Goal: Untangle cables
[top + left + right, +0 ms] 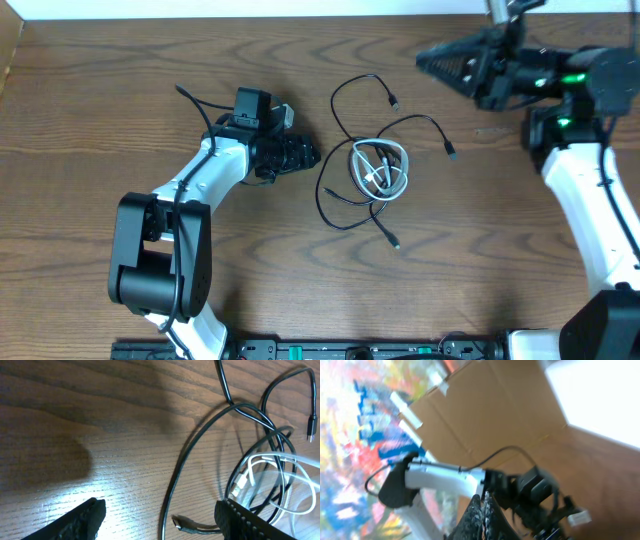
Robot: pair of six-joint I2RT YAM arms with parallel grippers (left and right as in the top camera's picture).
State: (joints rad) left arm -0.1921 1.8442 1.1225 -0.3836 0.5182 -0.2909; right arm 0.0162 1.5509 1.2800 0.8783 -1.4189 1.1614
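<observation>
A tangle of thin black cables (375, 150) and one coiled white cable (380, 168) lies mid-table. My left gripper (303, 155) is low just left of the tangle, open. In the left wrist view its fingers (160, 522) straddle a black cable strand (172, 487) and a small end plug (182, 524), gripping nothing; the white cable (265, 467) lies to the right. My right gripper (425, 62) is raised at the far right, away from the cables. In the right wrist view its fingers (482, 515) are pressed together and empty.
The wooden table (120, 100) carries only the cables and arms. The left arm's body (165, 250) stands at front left, the right arm (590, 190) along the right edge. A cardboard panel (485, 415) stands beyond the table.
</observation>
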